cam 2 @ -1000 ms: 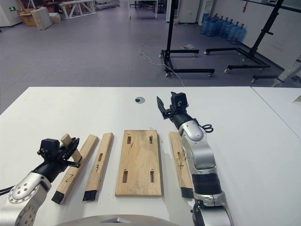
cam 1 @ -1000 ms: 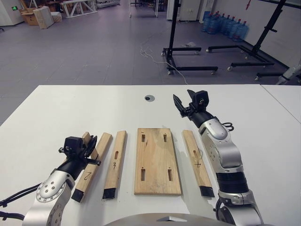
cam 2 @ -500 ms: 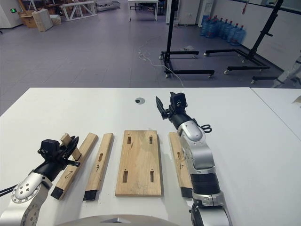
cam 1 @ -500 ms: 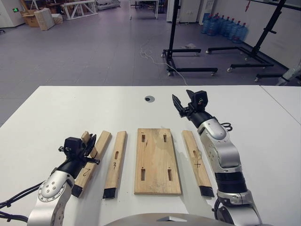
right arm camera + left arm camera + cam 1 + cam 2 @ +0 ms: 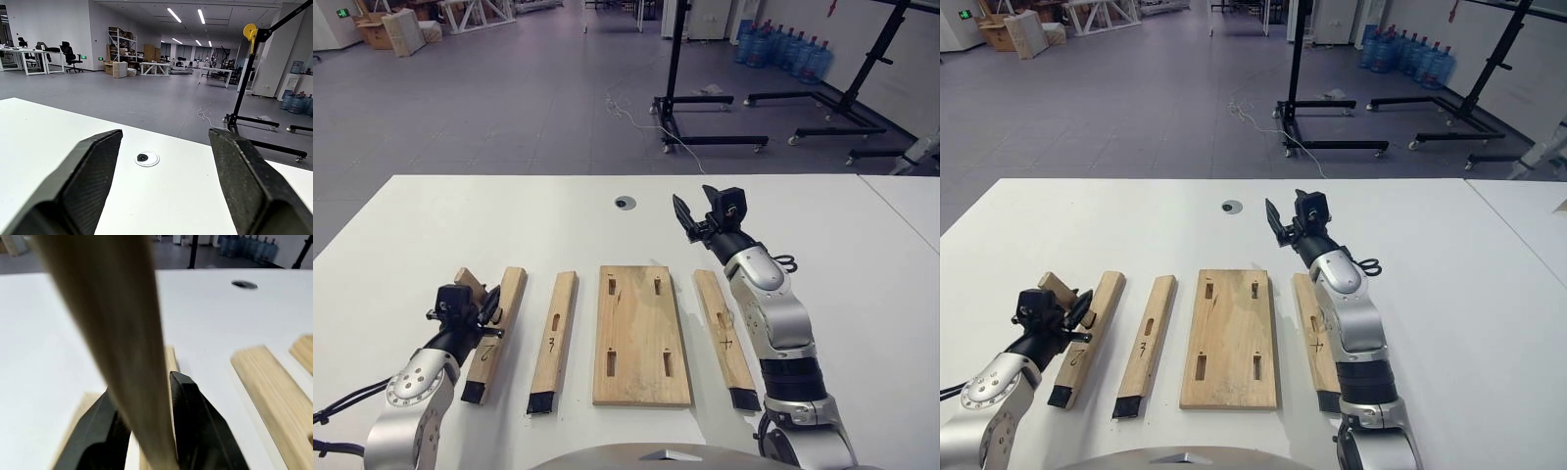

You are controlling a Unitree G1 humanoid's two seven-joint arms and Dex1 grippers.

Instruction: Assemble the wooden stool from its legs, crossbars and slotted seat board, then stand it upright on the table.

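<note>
The slotted seat board (image 5: 639,333) lies flat in the middle of the white table (image 5: 431,225). To its left lie two legs, one marked 2 (image 5: 496,328) and one beside the board (image 5: 555,338). A third leg (image 5: 722,331) lies to the right of the board. My left gripper (image 5: 468,308) sits at the left of the leg marked 2, shut on a short wooden crossbar (image 5: 112,333) whose end (image 5: 465,279) sticks up past the black fingers (image 5: 200,426). My right gripper (image 5: 705,211) hovers open beyond the right leg's far end, with nothing between its fingers (image 5: 73,186).
A round cable hole (image 5: 625,204) sits in the table behind the board. A small black cable loop (image 5: 788,262) lies by my right forearm. Black wheeled stands (image 5: 705,108) are on the floor past the far edge.
My left gripper has moved left with the crossbar in it, and the leg marked 2 has shifted left with it, away from its neighbour. The right arm has stayed still.
</note>
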